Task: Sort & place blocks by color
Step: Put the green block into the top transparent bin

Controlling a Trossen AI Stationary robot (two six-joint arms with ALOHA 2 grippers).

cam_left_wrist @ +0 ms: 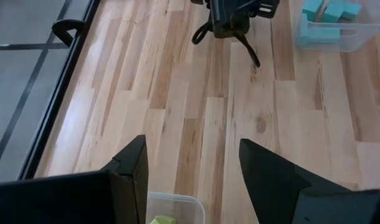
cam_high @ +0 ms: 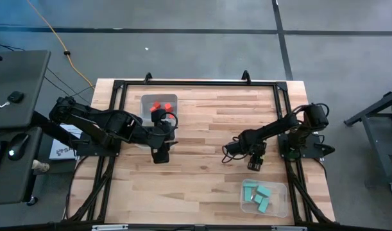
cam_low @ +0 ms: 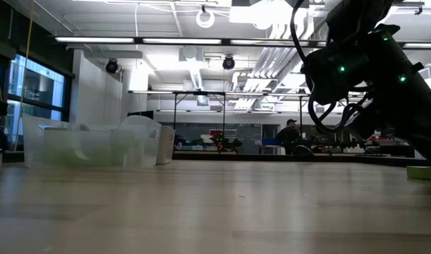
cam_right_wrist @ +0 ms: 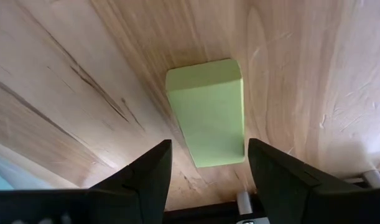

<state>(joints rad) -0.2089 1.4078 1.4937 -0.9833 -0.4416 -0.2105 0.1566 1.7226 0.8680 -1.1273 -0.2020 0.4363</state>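
Landmark: the tub of teal blocks (cam_high: 265, 197) at the bench's (cam_high: 202, 160) near right corner. It holds about 5 teal blocks (cam_high: 256, 194).

Surroundings: a 2nd clear tub (cam_high: 158, 104) sits well apart, toward the far left of the bench, with at least 3 red blocks (cam_high: 160, 106) inside. A 3rd clear tub (cam_left_wrist: 171, 210) shows under the left wrist, with a lime block (cam_left_wrist: 161, 219) in it. In the low view a person (cam_low: 291, 135) sits in the room beyond the bench.

Right gripper (cam_right_wrist: 209, 165): positioned just beyond the teal tub, low over the bench. Its fingers (cam_right_wrist: 142, 177) stand apart, holding nothing. 1 lime green bar (cam_right_wrist: 209, 111) lies flat on the wood directly ahead of them, its near end reaching into the gap; contact with either finger cannot be told.

Left gripper (cam_high: 160, 154): well apart from the teal tub, beside the red-block tub. Fingers (cam_left_wrist: 131, 169) parted, empty. Nothing obstructs the lime bar.
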